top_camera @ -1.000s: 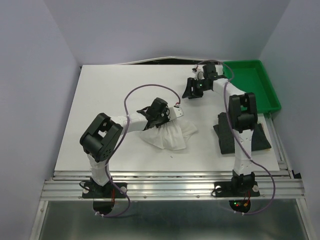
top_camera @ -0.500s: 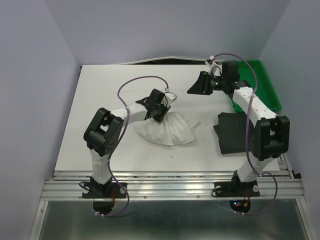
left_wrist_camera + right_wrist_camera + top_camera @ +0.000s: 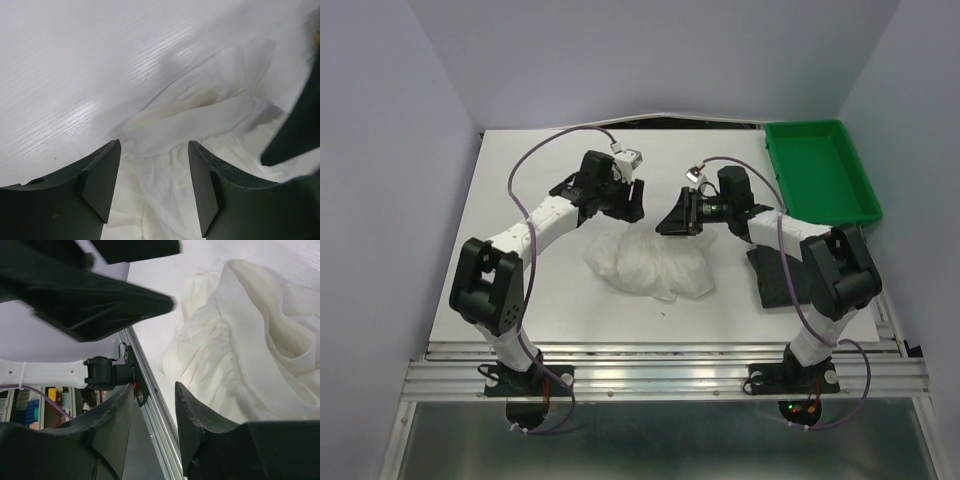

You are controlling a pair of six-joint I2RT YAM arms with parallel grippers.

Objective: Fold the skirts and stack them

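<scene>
A crumpled white skirt (image 3: 650,262) lies on the table's middle; it also shows in the left wrist view (image 3: 200,120) and the right wrist view (image 3: 240,350). My left gripper (image 3: 620,200) hovers just behind the skirt's far edge, open (image 3: 154,145), with cloth below the jaws but nothing between them. My right gripper (image 3: 672,218) hangs over the skirt's far right edge, tilted sideways and open (image 3: 155,387), holding nothing. A dark charcoal skirt (image 3: 772,278) lies folded at the right, partly hidden by the right arm.
A green tray (image 3: 820,170) stands at the back right corner. The table's metal front rail (image 3: 150,410) shows in the right wrist view, with the left arm's dark finger (image 3: 100,300) close across the top. Purple cables loop above both arms.
My left gripper has opened, let go of the white skirt and risen toward the back. My right arm has swung left from the tray side to the skirt's far right edge.
</scene>
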